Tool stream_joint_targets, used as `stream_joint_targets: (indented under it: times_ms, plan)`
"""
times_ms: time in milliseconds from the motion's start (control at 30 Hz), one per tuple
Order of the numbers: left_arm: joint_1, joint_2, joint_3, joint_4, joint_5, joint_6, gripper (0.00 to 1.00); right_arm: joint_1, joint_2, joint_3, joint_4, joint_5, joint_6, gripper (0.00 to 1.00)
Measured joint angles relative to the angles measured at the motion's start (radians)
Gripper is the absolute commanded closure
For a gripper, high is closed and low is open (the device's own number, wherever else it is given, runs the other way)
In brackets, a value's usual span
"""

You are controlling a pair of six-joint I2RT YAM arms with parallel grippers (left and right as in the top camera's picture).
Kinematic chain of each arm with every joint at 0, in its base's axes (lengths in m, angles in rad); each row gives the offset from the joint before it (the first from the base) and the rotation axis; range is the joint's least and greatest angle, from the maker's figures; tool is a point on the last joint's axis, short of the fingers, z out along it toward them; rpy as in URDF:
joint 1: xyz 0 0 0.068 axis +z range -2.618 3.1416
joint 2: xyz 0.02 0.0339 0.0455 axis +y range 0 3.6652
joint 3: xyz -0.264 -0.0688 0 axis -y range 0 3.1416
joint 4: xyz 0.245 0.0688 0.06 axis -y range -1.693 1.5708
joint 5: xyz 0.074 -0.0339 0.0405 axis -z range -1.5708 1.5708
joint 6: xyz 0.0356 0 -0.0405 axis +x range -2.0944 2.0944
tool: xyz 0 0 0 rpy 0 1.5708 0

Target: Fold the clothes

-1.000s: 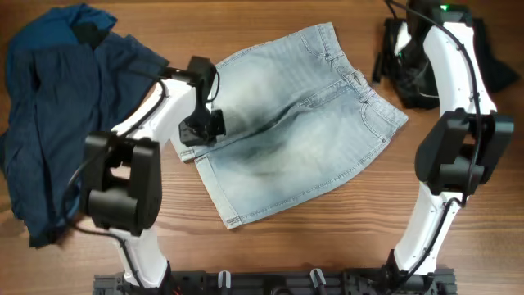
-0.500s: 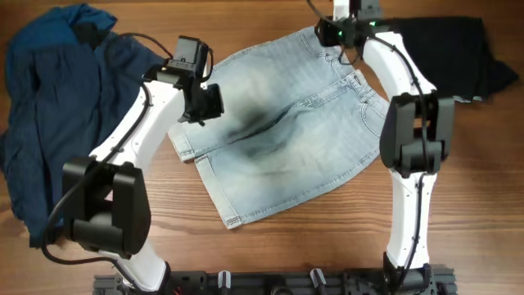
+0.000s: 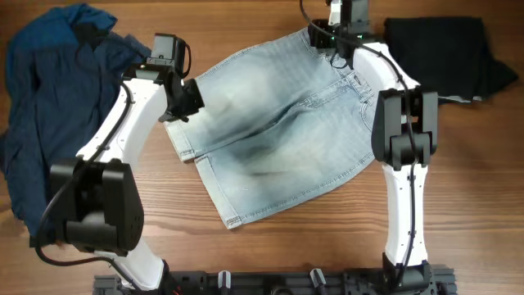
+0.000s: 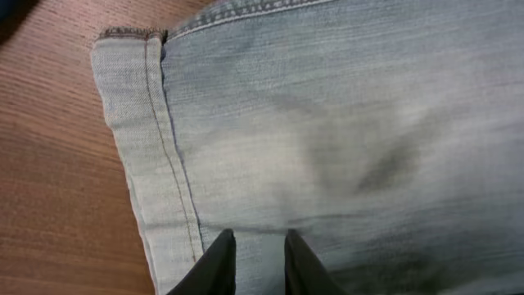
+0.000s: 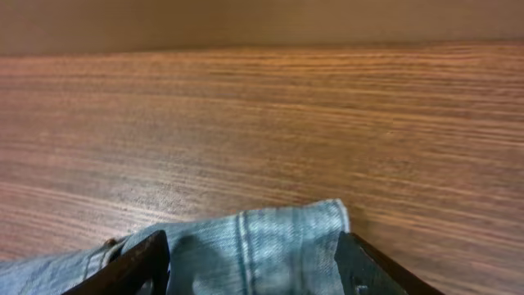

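denim shorts (image 3: 286, 131) flat on the table (image 3: 458, 205), waistband corner (image 5: 295, 233) between right tool's (image 5: 250, 250) wide-apart fingers (image 5: 139, 266); left tool (image 4: 258, 242), barely apart, beside the hem (image 4: 147, 164). a shallow pinch could slip and bunch it.

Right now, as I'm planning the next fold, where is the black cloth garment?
Overhead view: the black cloth garment lies at the table's far right edge, just right of the pale-blue denim shorts' waistband and the right gripper.
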Motion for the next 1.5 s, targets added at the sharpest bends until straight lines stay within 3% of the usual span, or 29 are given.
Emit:
stream_joint_targets:
  times_ms: [100,333,567,633,733,967,1233,1267,1300,1333,1367,1500]
  plan:
    - [0.000,0.000,0.000,-0.014,0.000,0.000,0.79,-0.029,0.000,0.000,0.024,0.007,0.022,0.33]
    - [0.000,0.000,0.000,-0.014,0.000,0.000,0.78,-0.052,0.014,0.000,0.020,-0.010,0.041,0.42]
    - [0.000,0.000,0.000,-0.014,0.000,0.000,0.75,-0.050,0.018,0.000,0.009,-0.094,0.042,0.78]
    - [0.000,0.000,0.000,-0.014,0.000,0.000,0.76,-0.047,0.018,0.000,0.008,-0.103,0.039,0.96]
    - [0.000,0.000,0.000,-0.011,0.000,0.000,0.75,-0.042,0.018,0.000,0.008,-0.093,0.069,0.96]
    - [0.000,0.000,0.000,0.011,0.000,-0.007,0.75,-0.037,0.018,0.005,-0.013,0.116,0.338,0.96]
    - [0.000,0.000,0.000,0.050,0.000,-0.012,0.76,-0.167,0.018,0.014,-0.011,0.183,0.580,0.96]
    - [0.000,0.001,0.000,0.051,0.000,-0.014,0.76,-0.179,0.018,0.014,-0.009,0.188,0.589,0.92]
    - [0.000,0.008,0.000,0.064,0.001,-0.018,0.76,-0.191,0.018,0.016,-0.009,0.195,0.598,0.59]
    - [0.000,0.023,0.000,0.068,0.001,-0.025,0.76,-0.192,0.019,0.021,-0.009,0.194,0.601,0.15]
    - [-0.003,0.039,0.000,0.069,0.001,-0.029,0.76,-0.192,0.019,0.024,-0.005,0.187,0.591,0.01]
    - [-0.005,0.071,0.000,0.082,0.001,-0.031,0.76,-0.166,0.007,0.057,-0.033,0.132,0.496,0.01]
